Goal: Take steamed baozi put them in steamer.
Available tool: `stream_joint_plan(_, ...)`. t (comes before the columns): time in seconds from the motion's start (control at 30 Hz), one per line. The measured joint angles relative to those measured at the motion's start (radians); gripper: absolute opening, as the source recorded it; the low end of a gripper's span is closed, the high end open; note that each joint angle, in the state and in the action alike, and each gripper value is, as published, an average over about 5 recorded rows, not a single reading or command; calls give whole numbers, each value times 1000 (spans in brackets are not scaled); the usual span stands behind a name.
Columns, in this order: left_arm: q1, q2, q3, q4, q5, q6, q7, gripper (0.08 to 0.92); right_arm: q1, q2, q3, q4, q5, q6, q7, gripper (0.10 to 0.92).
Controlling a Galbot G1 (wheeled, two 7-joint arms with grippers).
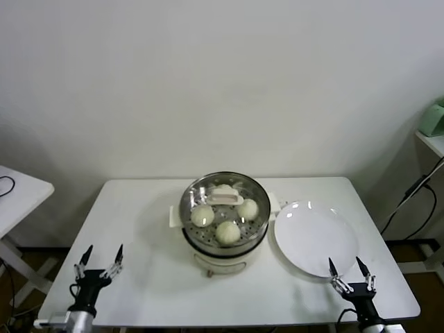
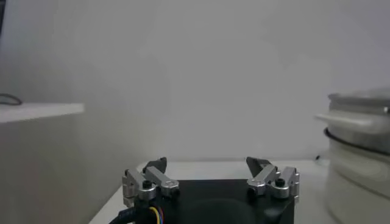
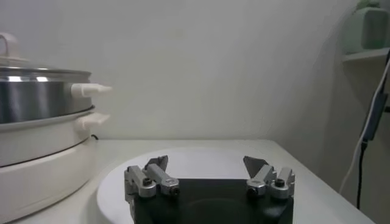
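The steamer (image 1: 223, 220) stands mid-table: a shiny steel pot on a cream-white base. Three off-white baozi lie on its perforated tray, one at the left (image 1: 202, 216), one at the right (image 1: 248, 209) and one at the front (image 1: 227, 232). A fourth is hidden or out of view. A glass lid with a white handle (image 1: 227, 195) sits over the pot. My left gripper (image 1: 101, 260) is open and empty at the table's front left. My right gripper (image 1: 350, 272) is open and empty at the front right, by the plate's near rim. The steamer also shows in the left wrist view (image 2: 359, 158) and the right wrist view (image 3: 42, 122).
A flat white plate (image 1: 316, 238) lies bare, right of the steamer; it also shows under my right gripper (image 3: 206, 163) in the right wrist view (image 3: 183, 159). A second white table (image 1: 17, 191) stands at the far left. A shelf with a green object (image 1: 433, 121) and cables is at the right.
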Motion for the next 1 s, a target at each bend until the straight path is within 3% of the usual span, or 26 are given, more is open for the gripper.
stream_joint_plan(1.0,44,-26,-21,52,26,-66,13,823,11,-7,-16,-13,5,-6,-15,823)
